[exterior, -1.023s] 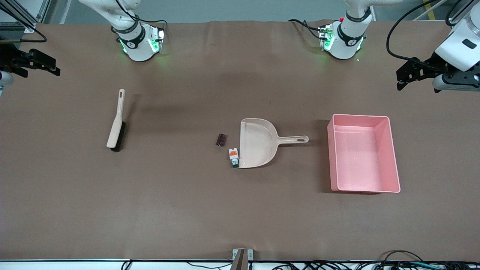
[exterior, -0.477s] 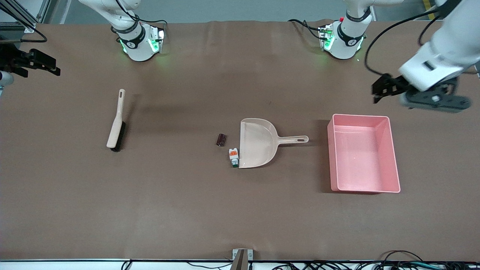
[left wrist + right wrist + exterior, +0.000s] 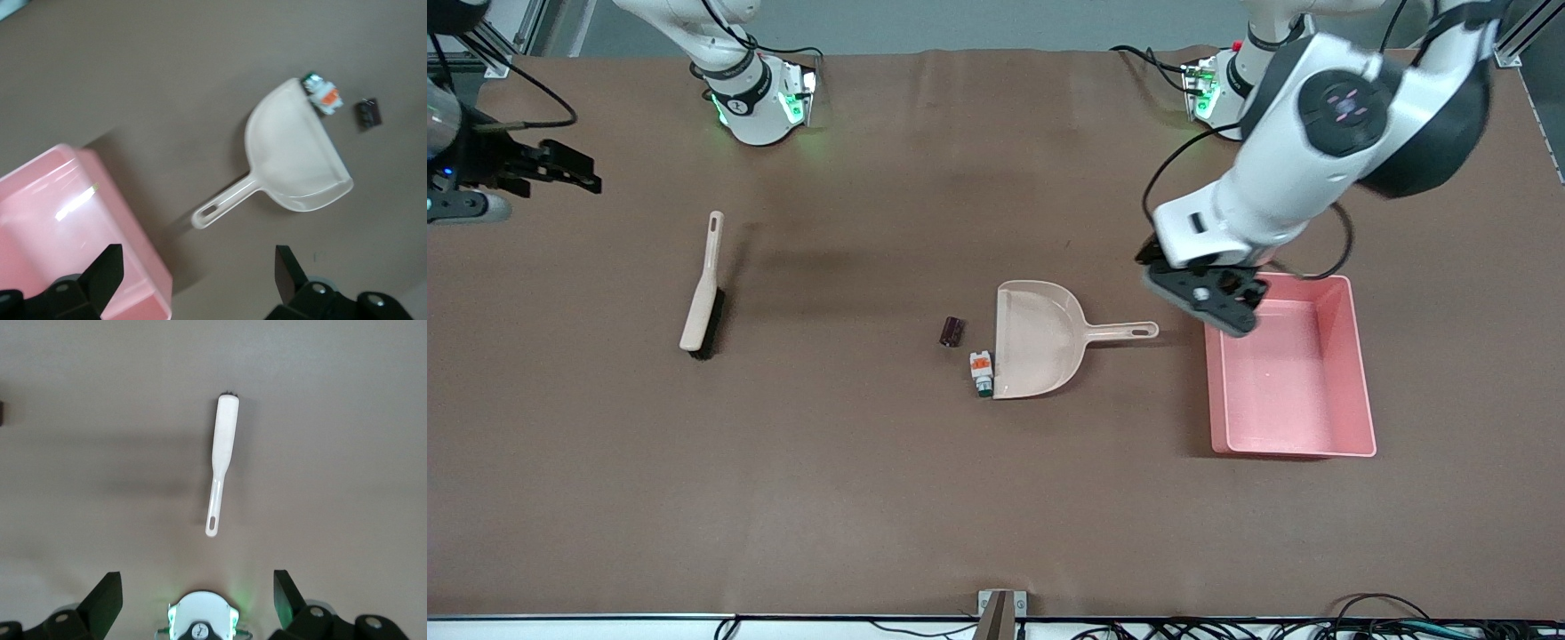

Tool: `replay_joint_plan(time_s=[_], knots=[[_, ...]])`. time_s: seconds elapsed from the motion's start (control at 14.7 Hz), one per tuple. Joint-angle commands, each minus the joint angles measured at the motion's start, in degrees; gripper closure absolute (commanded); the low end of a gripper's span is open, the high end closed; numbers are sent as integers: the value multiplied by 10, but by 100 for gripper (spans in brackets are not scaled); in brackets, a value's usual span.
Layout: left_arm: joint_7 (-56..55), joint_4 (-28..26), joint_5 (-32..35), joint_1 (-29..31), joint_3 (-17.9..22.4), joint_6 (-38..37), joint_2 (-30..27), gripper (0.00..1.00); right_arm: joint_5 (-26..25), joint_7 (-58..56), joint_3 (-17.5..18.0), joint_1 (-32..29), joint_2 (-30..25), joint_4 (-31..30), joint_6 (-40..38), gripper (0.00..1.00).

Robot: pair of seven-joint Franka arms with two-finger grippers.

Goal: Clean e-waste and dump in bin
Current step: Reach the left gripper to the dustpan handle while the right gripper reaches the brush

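Over the bin [image 3: 1352, 373] corner, left end effector [image 3: 1202, 298] (fingertips hidden) hovers open.

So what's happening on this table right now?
Nothing is held yet. The left gripper hangs open over the corner of the pink bin nearest the beige dustpan. Two bits of e-waste, a dark block and a white-silver piece, lie on the table by the dustpan's mouth. The right gripper is on the move, open at the right arm's end, near the brush.
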Motion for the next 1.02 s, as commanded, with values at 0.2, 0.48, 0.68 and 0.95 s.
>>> replay_joint_plan(time_s=[0.2,0.48,0.68,0.95], knots=[[134,-71,13,2,-51,136,49,3,3,3,-7,-17,-63,-238,171,0],[294,-133,13,12,-51,207,65,9,3,3,-7,-19,-100,-368,293,0],[356,-153,13,18,-51,235,89,15,3,3,-7,-18,-104,-463,420,0],[431,-159,14,29,-46,293,130,17,3,3,-7,-16,-88,-516,512,0]])
